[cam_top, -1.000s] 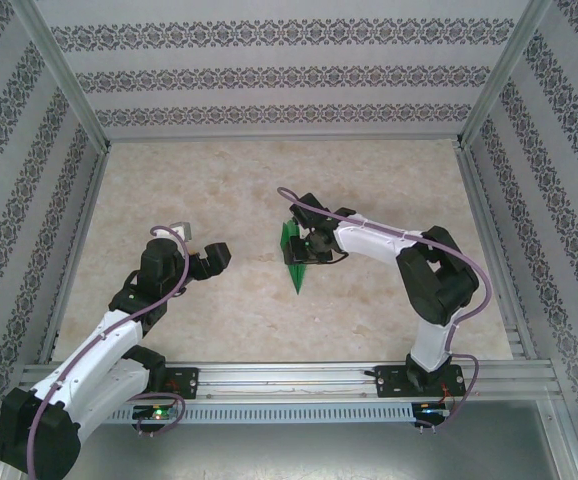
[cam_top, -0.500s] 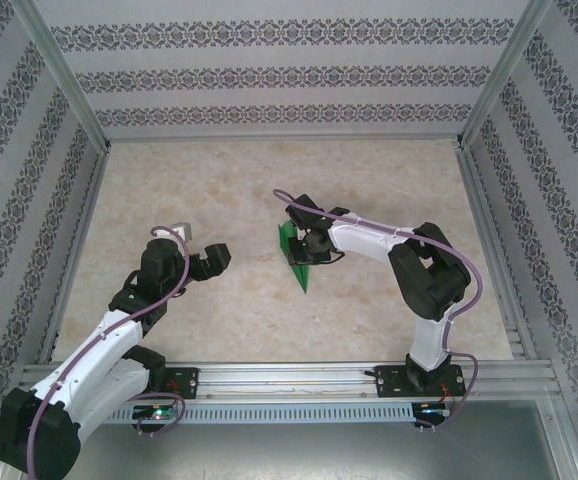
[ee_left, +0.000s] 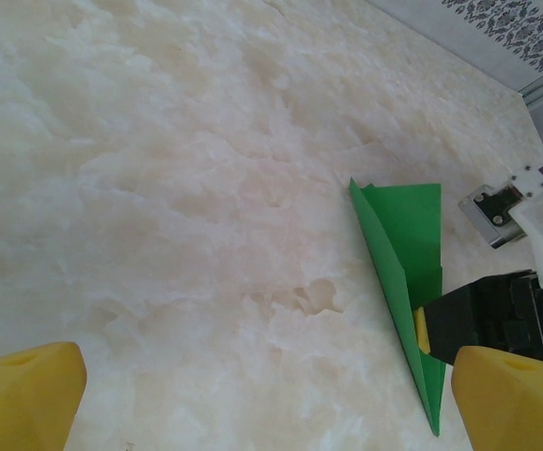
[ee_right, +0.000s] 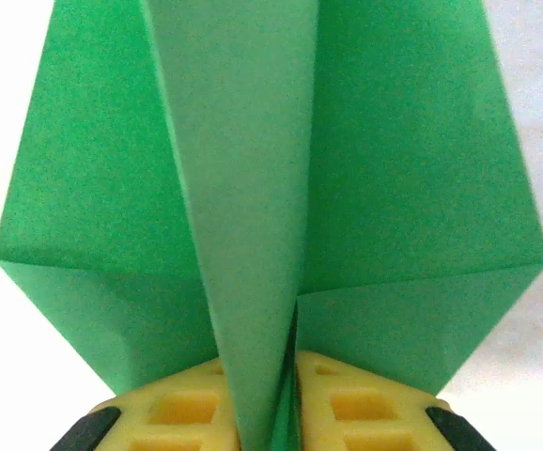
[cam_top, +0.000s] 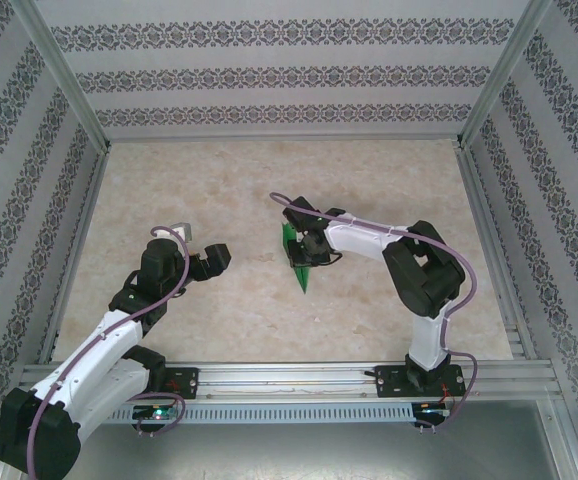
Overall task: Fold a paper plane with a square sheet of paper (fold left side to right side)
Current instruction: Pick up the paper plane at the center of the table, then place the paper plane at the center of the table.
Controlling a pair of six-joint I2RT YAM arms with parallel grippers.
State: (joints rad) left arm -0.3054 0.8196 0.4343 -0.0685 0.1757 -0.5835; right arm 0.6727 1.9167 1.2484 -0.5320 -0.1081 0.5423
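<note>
Paper plane, folded to a pointed dart, lies near the middle of the table, nose toward the near edge. Right gripper is clamped on its centre fold from the right. Left gripper, jaws apart, stands well to the left.

1 green paper plane, mid-table. 2 robot arms: left arm, right arm. 2 grippers, 2-fingered: left gripper, right gripper. 1 marbled table.
</note>
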